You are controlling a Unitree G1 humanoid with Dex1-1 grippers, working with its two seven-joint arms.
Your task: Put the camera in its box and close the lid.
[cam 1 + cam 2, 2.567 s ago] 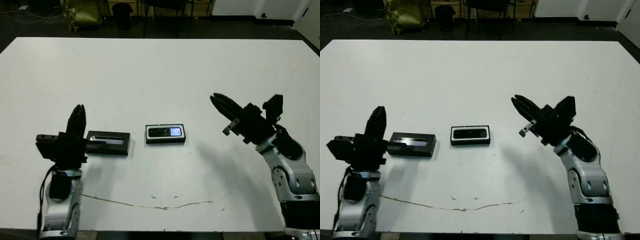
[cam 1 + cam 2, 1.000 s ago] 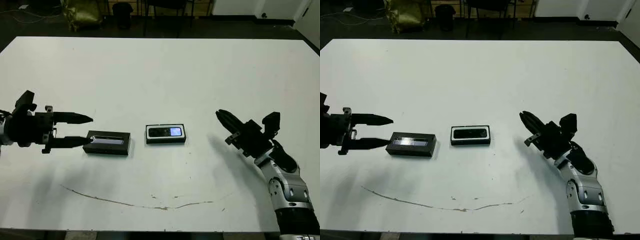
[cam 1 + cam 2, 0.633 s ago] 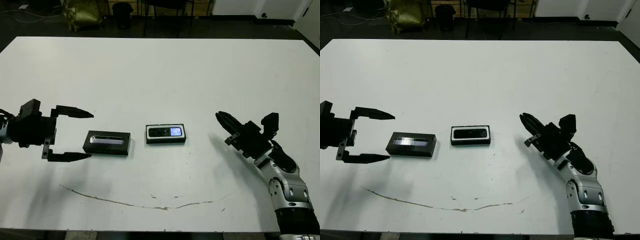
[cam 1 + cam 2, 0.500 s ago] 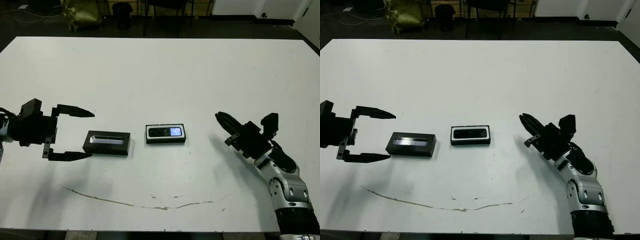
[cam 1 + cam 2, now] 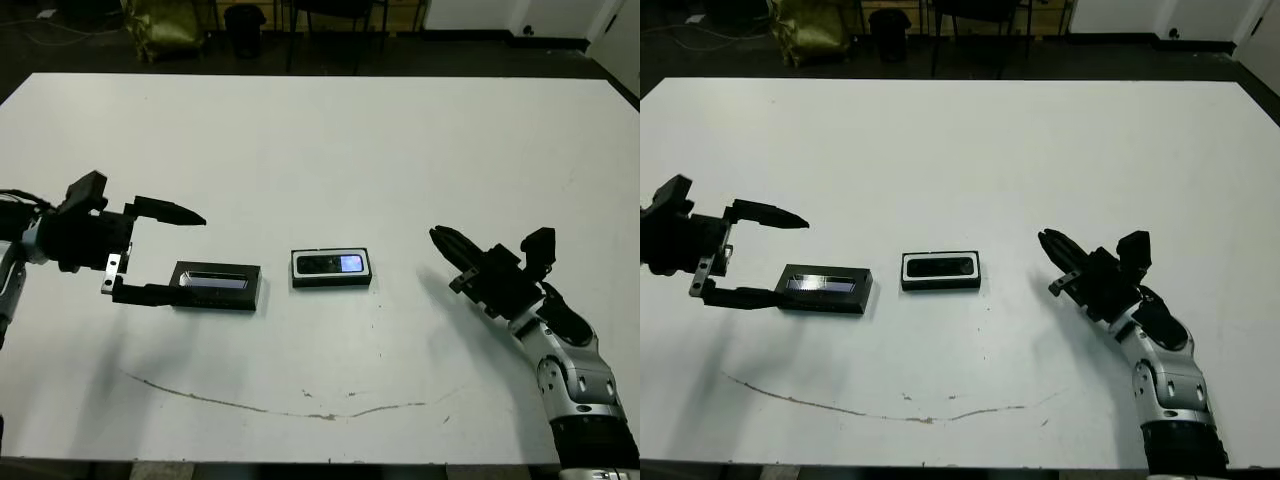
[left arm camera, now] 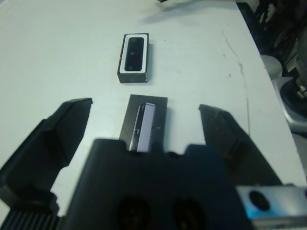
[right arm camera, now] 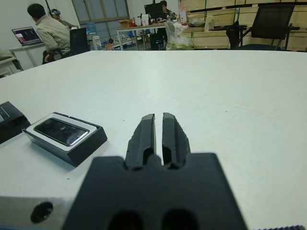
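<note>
Left eye view — left tool (image 5: 168, 252) level, fingers wide at lid (image 5: 216, 284) end; right tool (image 5: 447, 243) pinched together, hovering w/ nothing held.

**Count of things on the surface**

One white surface (image 5: 330, 140) carries one camera (image 5: 333, 264), lying in one box (image 5: 331, 280), and one lid (image 5: 217, 286). Two tools show: left tool (image 5: 172, 253) and right tool (image 5: 449, 246).

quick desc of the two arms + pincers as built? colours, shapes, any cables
Both pincers, left and right, are matte black, each with two long tapered fingers on a blocky black body. The right forearm is a glossy silver-grey shell with black joints. The left arm shows silver-grey casing and thin black cables at the wrist. No markings are legible.
</note>
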